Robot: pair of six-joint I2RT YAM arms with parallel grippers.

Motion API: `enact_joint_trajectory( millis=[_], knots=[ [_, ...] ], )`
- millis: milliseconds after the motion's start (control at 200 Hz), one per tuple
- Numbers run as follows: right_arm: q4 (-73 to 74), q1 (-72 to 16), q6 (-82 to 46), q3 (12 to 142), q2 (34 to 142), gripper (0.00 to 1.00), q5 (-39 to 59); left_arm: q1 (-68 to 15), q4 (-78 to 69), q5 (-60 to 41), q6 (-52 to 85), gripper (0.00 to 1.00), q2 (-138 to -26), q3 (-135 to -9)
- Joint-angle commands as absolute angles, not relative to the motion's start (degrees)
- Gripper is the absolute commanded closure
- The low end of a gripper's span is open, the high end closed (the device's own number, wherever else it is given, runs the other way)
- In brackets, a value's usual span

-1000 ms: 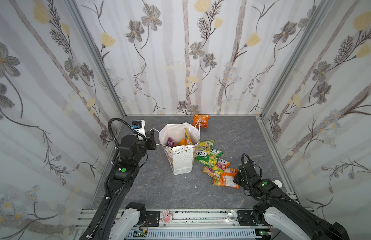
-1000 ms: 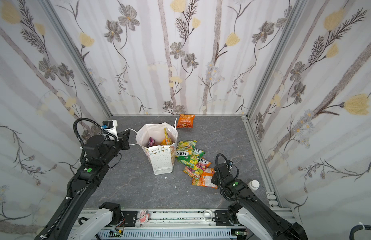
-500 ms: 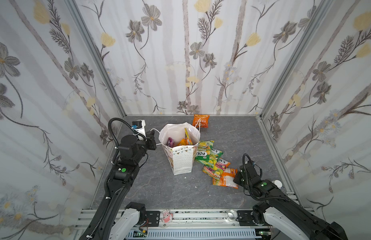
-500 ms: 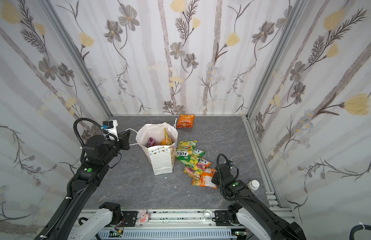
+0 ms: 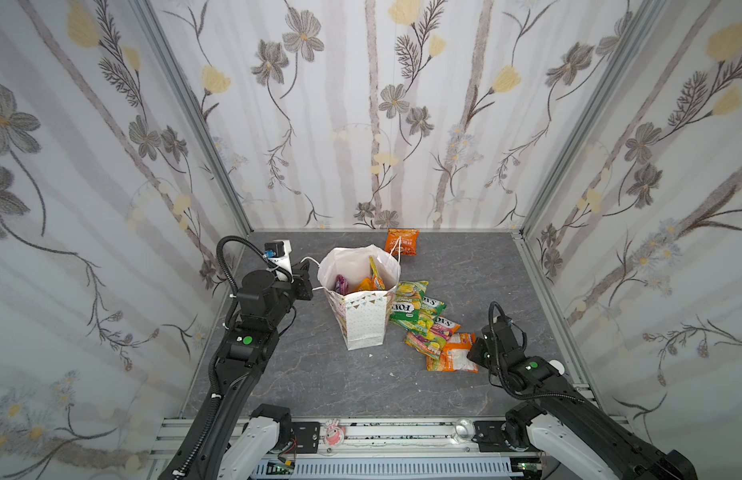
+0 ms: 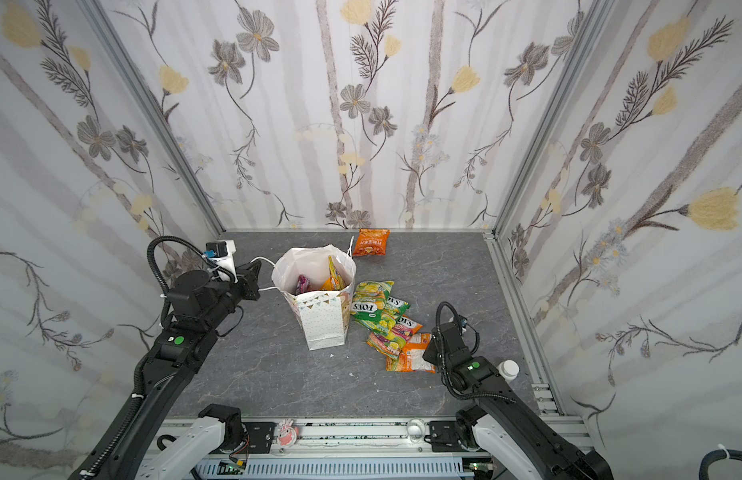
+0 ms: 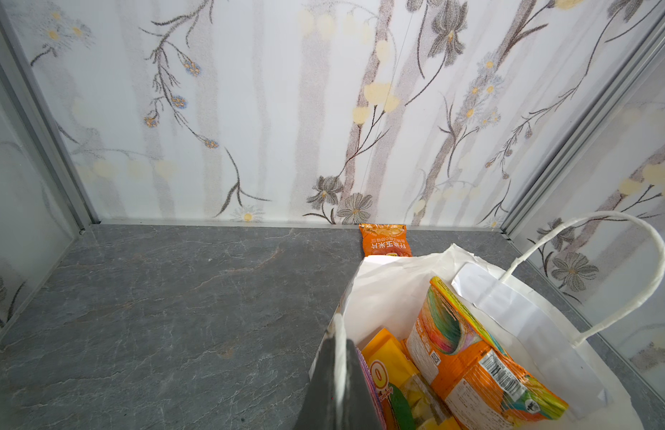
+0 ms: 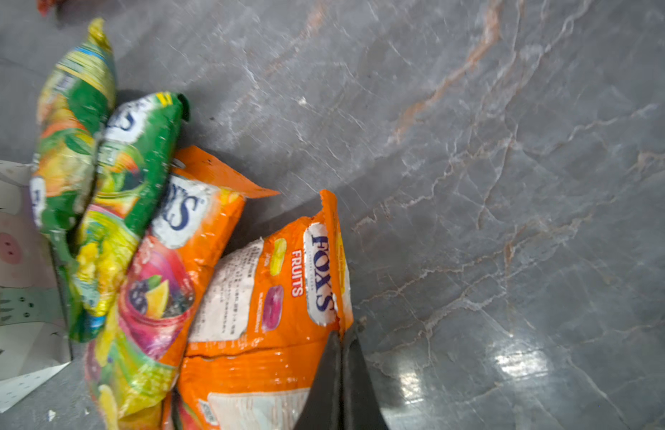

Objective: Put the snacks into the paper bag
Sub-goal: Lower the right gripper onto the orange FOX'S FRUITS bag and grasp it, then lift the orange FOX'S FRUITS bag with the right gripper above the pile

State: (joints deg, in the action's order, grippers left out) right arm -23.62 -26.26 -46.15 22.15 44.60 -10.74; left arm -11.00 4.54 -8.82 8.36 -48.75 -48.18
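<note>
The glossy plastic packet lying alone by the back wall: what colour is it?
Orange packet, clearest in the left wrist view.

Your grey stone-patterned tabletop [image 5: 465, 270] carries the paper bag [image 5: 363, 316] upright, with overlapping snack packets [image 5: 423, 320] just beside it on its right. A lone orange packet [image 5: 401, 242] lies by the back wall, and what may be a white crumb [image 5: 370, 355] sits near the bag's base.

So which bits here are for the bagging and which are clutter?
Job: bag, left gripper shut on its handle; orange packet in right gripper; packets beside bag; packet by back wall; packets inside.
Clutter: pink charm; white bottle.
</note>
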Motion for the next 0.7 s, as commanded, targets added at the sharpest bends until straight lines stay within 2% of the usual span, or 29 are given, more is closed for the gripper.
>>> enact_joint_trajectory(
  millis=[0,330,699],
  knots=[
    [-23.73,-26.07,-43.62,24.82,43.28,1.00,-10.89,-11.02,2.93,-9.24,8.24,1.00,-48.71,-48.14],
    [-23.61,-25.69,-38.17,33.46,42.98,1.00,-7.66,-10.98,2.81,-9.58,8.33,1.00,-48.61,-48.15],
    [-15.91,-25.66,-35.86,37.80,45.01,1.00,0.04,-10.98,2.62,-9.67,8.27,1.00,-48.30,-47.99]
  ],
)
